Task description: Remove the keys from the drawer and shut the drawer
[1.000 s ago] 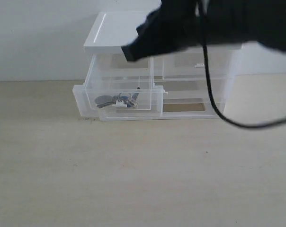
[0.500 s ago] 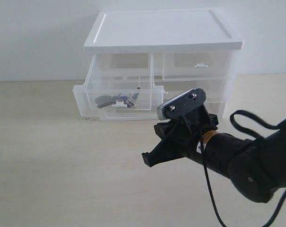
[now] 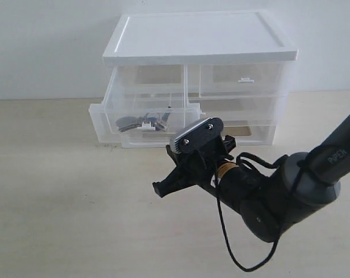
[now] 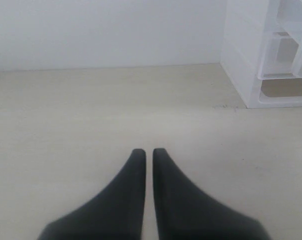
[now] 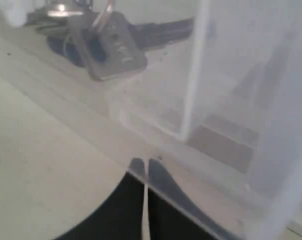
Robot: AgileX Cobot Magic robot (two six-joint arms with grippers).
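The right claw (image 3: 159, 189) is pressed together with nothing pinched. It is held low over the table (image 3: 59, 220), just in front of the drawer (image 3: 111, 124). In its wrist view the drawer's clear front wall is seen close ahead, with the keys (image 3: 141, 123) visible through it. The left claw (image 4: 148, 152) is likewise pressed together and empty. It is held over bare table, off to one side of the unit (image 3: 192, 35), and is not seen in the exterior view.

The task is judged to be at an early stage. The drawer stands pulled out of the unit's upper left bay. The keys lie on its floor near the front wall, untouched. Lifting them out and pushing the drawer home are both left to do.

The unit is set at the table's far edge, against the wall (image 3: 42, 46). The right-hand drawer (image 3: 241, 79) is shut; whether the lower drawer (image 3: 244, 132) is fully home cannot be told. A cable (image 3: 224, 237) hangs looped below the right arm. The front wall stands between claw and keys, so a reach over the rim with spread tips is likely needed.
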